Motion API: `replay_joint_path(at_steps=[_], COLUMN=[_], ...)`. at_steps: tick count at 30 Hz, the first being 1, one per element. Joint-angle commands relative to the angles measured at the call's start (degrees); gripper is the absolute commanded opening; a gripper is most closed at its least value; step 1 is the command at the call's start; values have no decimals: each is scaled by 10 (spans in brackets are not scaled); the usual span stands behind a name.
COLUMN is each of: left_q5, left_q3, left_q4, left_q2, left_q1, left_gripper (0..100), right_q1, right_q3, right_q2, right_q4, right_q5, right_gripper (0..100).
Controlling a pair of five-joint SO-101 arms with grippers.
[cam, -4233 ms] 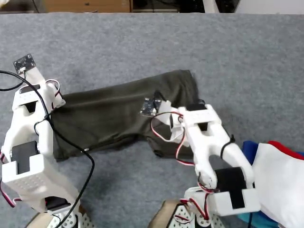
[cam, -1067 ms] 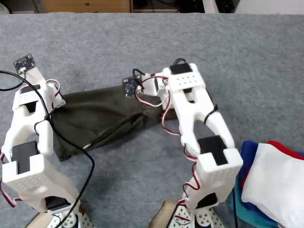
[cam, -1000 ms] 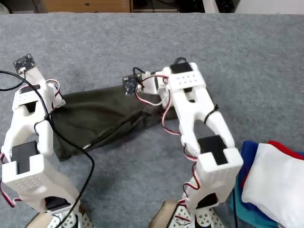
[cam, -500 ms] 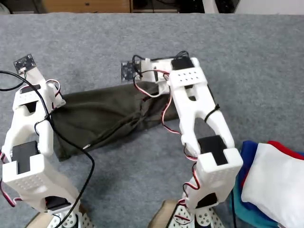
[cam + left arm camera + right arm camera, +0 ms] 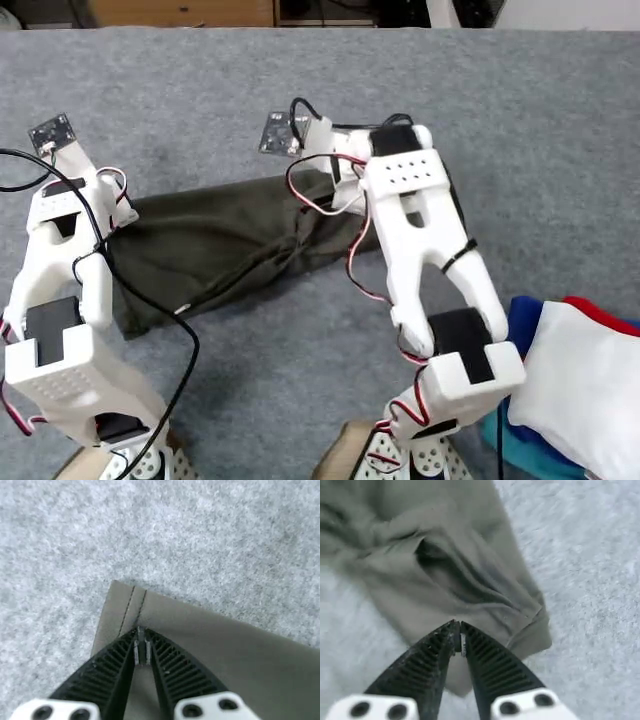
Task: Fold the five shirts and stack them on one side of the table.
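A dark olive shirt lies crumpled lengthwise on the grey table, with its right part bunched into folds. My left gripper is at the shirt's left corner. In the left wrist view that gripper is shut on the stitched hem of the shirt. My right gripper hangs over the shirt's upper right edge. The right wrist view has this gripper shut above the wrinkled shirt, and no cloth shows between the tips.
A stack of folded shirts in white, red and blue sits at the table's near right corner. A black cable from the left arm trails across the shirt's near edge. Bare felt stretches along the far side and right.
The right arm first dragged the shirt's near right part toward the far side into a fold, then swung away toward the far side while the cloth stayed bunched. The left arm kept still.
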Motion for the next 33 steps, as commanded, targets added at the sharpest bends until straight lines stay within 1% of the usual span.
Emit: replay_joint_path(at_steps=[1,3,7,9,11,16,19,22,24,26,28,30,33], left_q5=[3,3,3,3,3,3,4,4,4,5,5,5,5], left_q3=[-25,-25,-25,-25,-25,-25,-25,-24,-28,-61,-105,-158,-242], left_q4=[-7,-7,-7,-7,-7,-7,-7,-3,8,56,141,235,361], left_q2=[-3,-3,-3,-3,-3,-3,-3,-7,-9,-25,-46,-67,-95], left_q1=[-5,-5,-5,-5,-4,-4,-5,-10,-21,-37,-54,-68,-85], left_gripper=[19,19,19,19,19,19,19,20,21,22,39,97,182], right_q1=[-23,-36,-47,-46,-45,-42,-19,33,81,128,165,189,203], right_q3=[-9,-41,-143,-204,-263,-381,-434,-474,-495,-506,-503,-484,-460], right_q2=[55,111,233,284,310,295,258,211,183,169,177,208,264], right_q4=[-76,-88,-79,-58,-11,120,185,208,207,188,148,91,19], right_q5=[-45,-61,-94,-113,-129,-135,-152,-179,-202,-218,-245,-288,-355], right_gripper=[5,5,5,5,5,5,5,5,5,5,5,5,5])
